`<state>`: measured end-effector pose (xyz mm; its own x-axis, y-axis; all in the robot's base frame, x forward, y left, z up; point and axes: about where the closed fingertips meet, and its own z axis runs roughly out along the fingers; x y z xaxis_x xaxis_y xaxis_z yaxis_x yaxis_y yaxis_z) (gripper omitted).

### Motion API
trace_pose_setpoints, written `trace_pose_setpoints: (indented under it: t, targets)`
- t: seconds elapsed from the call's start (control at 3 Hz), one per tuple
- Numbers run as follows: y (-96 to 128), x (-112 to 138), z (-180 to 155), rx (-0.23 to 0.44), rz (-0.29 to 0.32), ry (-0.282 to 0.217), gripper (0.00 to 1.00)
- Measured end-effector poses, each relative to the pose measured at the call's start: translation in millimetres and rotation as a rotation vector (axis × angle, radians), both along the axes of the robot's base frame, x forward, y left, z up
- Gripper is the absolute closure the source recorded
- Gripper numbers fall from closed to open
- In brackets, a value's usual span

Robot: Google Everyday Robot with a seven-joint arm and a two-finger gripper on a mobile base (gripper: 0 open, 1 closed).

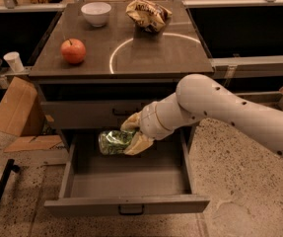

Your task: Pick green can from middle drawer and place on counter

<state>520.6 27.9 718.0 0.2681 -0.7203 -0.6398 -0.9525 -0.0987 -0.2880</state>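
Over the rear of the open middle drawer (126,204), hovering with the gripper (133,134) clamped on the green can (113,141), tan fingers (130,123) pinching its right end from above and below. Holding the can on its side, long axis running left to right, shiny green body jutting leftward out of the grip. Seemingly raised off the flat grey drawer floor, just below the front of the shut upper drawer (82,115); hard to say whether any part touches. Reaching in from the right with the white arm (229,107), bent across the cabinet front. Down at the drawer's front edge, a small dark handle (131,210). Up on the counter (156,53): red apple (73,51) at the left, white bowl (96,13) at the back left, wrinkly snack bag (148,15) at the back, just behind the thin white circle line (112,58). Left of the cabinet, leaning cardboard (13,107), with a white paper cup (14,61) above it.
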Motion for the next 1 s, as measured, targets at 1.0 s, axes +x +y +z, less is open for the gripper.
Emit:
trace_pose_setpoints:
  t: [1.0]
  targets:
    - [-6,33,32,-0.03,-0.053,-0.04,1.0]
